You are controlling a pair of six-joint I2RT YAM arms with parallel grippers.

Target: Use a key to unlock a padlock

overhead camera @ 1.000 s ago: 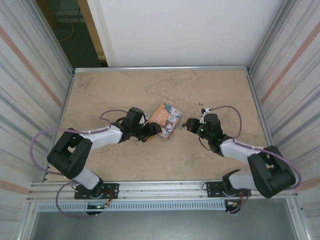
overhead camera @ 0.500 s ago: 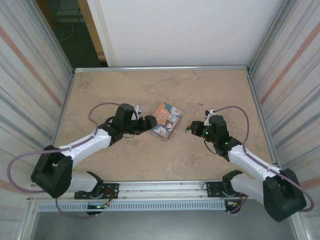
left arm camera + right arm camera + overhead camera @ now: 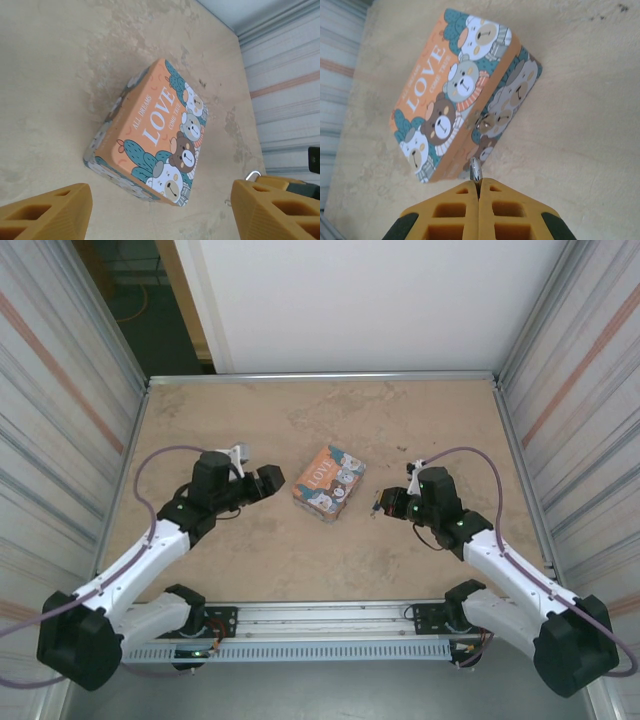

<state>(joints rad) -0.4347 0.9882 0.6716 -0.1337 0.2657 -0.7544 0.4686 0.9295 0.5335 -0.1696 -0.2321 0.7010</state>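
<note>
Right wrist view: right tool (image 3: 478, 187) is clenching a small silvery metal piece (image 3: 476, 171), key or padlock part untellable, near the picture box (image 3: 455, 95) lying on the counter (image 3: 580, 125); left tool (image 3: 160, 207) is hanging released.

Orange rectangular picture box (image 3: 150, 132) w/ white "LOVE", teal patches, cartoon bears. My left finger pads (image 3: 45, 212): mustard-yellow. Beige mottled tabletop (image 3: 430, 420).
</note>
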